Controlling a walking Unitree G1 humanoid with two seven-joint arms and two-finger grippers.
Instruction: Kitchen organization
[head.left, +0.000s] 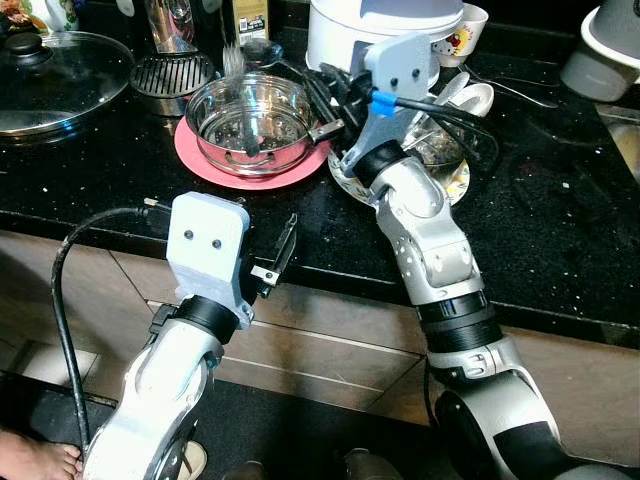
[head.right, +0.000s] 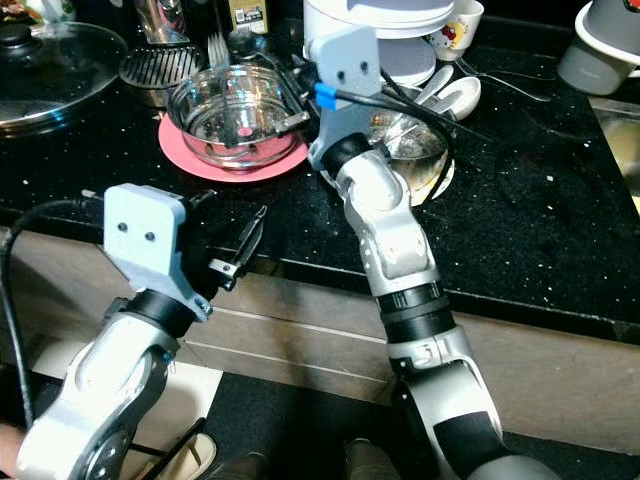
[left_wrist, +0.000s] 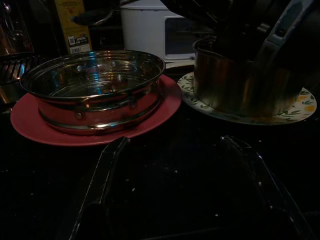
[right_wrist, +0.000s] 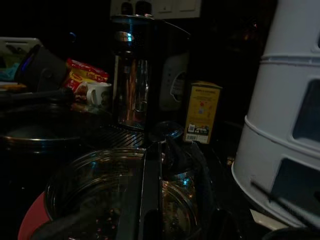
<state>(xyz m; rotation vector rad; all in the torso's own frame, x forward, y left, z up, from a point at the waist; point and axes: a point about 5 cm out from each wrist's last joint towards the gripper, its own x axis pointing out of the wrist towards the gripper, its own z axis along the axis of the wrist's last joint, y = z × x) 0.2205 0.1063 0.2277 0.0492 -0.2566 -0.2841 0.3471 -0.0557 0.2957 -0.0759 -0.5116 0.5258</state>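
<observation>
Where the steel pan (head.left: 250, 125) sits, right end effector (head.left: 325, 95) seemingly touches.

Polished, mirror-bright metal steamer pan (head.left: 250, 125) on a matt pink plate (head.left: 205, 160). Countertop (head.left: 560, 240) of glossy black speckled stone. Glass lid (head.left: 55, 80), transparent, with a metal rim. Glossy white plastic appliance (head.left: 345, 30). Smooth glazed plate (left_wrist: 300, 107) with a printed pattern. Cupboard front (head.left: 330, 345) of brown, wood-like finish. Arms of brushed silver metal; matt grey plastic wrist housing (head.left: 205, 245).
</observation>
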